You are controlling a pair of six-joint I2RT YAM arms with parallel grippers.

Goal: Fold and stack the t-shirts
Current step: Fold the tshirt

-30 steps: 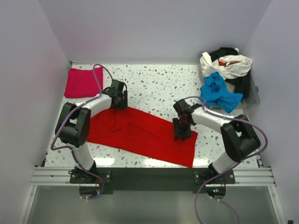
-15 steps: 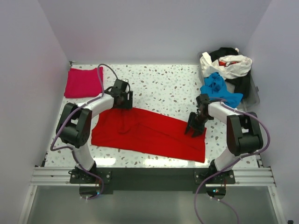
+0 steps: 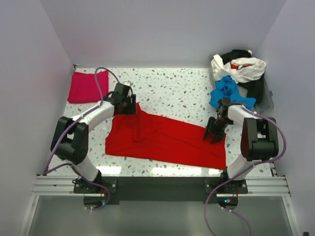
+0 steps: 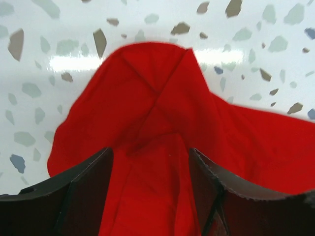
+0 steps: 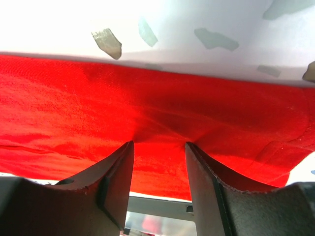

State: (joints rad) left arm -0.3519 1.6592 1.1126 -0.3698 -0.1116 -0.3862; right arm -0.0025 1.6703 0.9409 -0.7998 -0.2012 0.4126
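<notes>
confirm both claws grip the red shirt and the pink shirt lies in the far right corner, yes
No: the pink shirt lies in the far left corner, as the top view shows. Neither claw grips the red shirt.

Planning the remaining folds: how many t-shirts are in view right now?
5: red t-shirt spread at centre, magenta-pink t-shirt folded far left, blue t-shirt, white t-shirt and black t-shirt heaped far right. The heap may hide more.
</notes>
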